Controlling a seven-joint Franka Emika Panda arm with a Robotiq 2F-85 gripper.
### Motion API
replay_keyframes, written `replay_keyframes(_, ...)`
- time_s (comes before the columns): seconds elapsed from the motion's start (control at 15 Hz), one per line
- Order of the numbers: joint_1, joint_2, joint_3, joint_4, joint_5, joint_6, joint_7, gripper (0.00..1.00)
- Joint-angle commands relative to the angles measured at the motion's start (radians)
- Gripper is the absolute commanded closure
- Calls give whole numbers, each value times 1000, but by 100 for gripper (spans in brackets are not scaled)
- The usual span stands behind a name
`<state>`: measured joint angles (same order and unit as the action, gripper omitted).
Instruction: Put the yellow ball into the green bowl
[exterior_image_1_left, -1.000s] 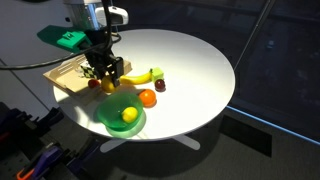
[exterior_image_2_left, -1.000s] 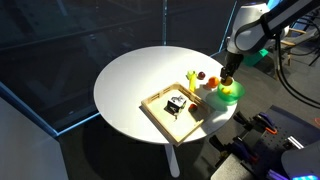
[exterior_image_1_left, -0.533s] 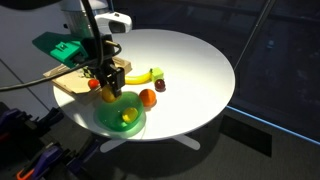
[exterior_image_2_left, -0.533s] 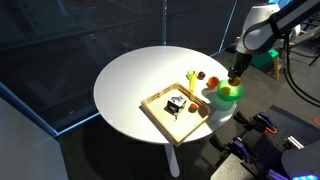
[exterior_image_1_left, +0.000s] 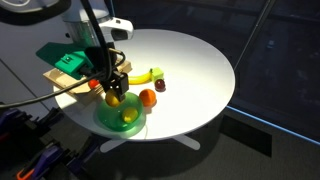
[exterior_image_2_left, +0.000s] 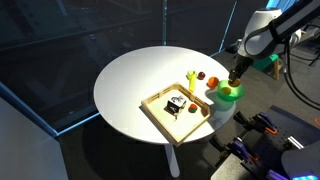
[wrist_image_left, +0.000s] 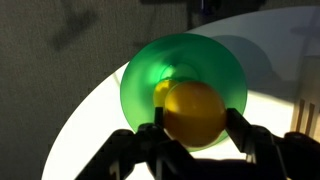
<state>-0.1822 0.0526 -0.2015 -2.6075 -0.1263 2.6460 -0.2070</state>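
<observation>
**A:** Status against the task?

**B:** The pick is done, the place is not. The yellow ball (wrist_image_left: 193, 112) is off the surface (exterior_image_1_left: 190, 60) and hangs over the green bowl (exterior_image_1_left: 105, 120). In the wrist view it sits in front of the bowl's middle, so I judge the alignment good.

**A:** Where does the bowl stand?

**B:** At the near left edge of the round white surface in an exterior view. The orange ball (exterior_image_1_left: 148, 97) is just to its right and slightly farther. The wooden tray (exterior_image_2_left: 160, 103) is beside it.

**A:** And the jaws?

**B:** Closed on the yellow ball, one finger on each side, pressing at about its widest part. They hold nothing else. I see no contact with the bowl's rim, though the exterior views are too small to be sure.

**A:** Is anything in the bowl already?

**B:** Yes, a paler yellow round thing (exterior_image_1_left: 128, 115) lies inside, right of centre. In the wrist view it peeks out behind the held ball. It is not the task's ball.

**A:** What remains?

**B:** By my reading, only the release and the withdrawal upward, perhaps after lowering a little. I cannot tell how high the ball hangs above the bowl. One risk is that the ball drops onto the paler thing and rolls over the shallow rim.
</observation>
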Motion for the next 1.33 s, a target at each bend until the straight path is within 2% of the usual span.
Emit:
replay_keyframes(0.0, -12, 26, 4, -4, 16, 28, -54, 62)
replay_keyframes(0.53, -16, 69, 9, 8, 18, 17, -74, 62)
replay_keyframes(0.6, -16, 71, 10, 9, 21, 14, -75, 12)
replay_keyframes(0.8, -15, 79, 12, 13, 21, 9, -75, 0)
replay_keyframes(1.27, 0, 46, 22, 6, 0, -11, -41, 0)
